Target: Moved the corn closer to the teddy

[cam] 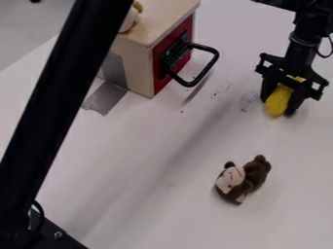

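1. Black pole [62, 97] slants from the top edge down to the lower left, where a dark bracket [55, 237] and a bit of cable are cut off by the frame.
2. Silver-grey tape [105, 98] runs down the side of a pale wooden box [162, 19] and onto the white table [143, 194]; the pole covers part of the box's far left.
3. A tan and white plush [129, 21] sits on the box, partly behind the pole and cut by the top edge, so I cannot tell what it is.
4. The box's red front [183, 41] faces right, with a black loop handle [207, 69] standing out from it; the darker fitting behind the handle is hard to make out.
5. The teddy [244, 180] lies in the lower right part of the view, brown with a pinkish face, its head toward the lower left and its other end toward the upper right.
6. The corn [278, 100] is up at the right, above the teddy in the view and well apart from it. Its long axis is steep: the rounded lower end points down and slightly left, the upper end up and right. The gripper [276, 108] has it pinched between its two fingers. Black crosspieces hide part of the corn's upper end, and I cannot tell whether its lower end touches the table.
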Motion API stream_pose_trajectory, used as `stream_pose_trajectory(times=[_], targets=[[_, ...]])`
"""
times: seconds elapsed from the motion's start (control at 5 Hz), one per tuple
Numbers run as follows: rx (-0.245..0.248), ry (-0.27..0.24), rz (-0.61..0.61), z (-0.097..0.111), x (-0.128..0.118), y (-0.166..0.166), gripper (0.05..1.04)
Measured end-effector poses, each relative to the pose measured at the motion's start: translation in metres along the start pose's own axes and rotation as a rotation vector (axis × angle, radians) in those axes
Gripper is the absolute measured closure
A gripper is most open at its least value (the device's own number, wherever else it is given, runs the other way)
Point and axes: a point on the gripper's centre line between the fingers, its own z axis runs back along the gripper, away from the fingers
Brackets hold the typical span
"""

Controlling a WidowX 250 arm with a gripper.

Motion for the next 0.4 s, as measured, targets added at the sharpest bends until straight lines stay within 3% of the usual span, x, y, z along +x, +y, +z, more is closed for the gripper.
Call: stream_pose_trajectory(times=[0.2, 0.4], targets=[[-0.003, -0.055, -0.001, 0.024, -0.020, 0.006, 0.457], [-0.022, -0.048, 0.016, 0.025, -0.058, 0.009, 0.457]])
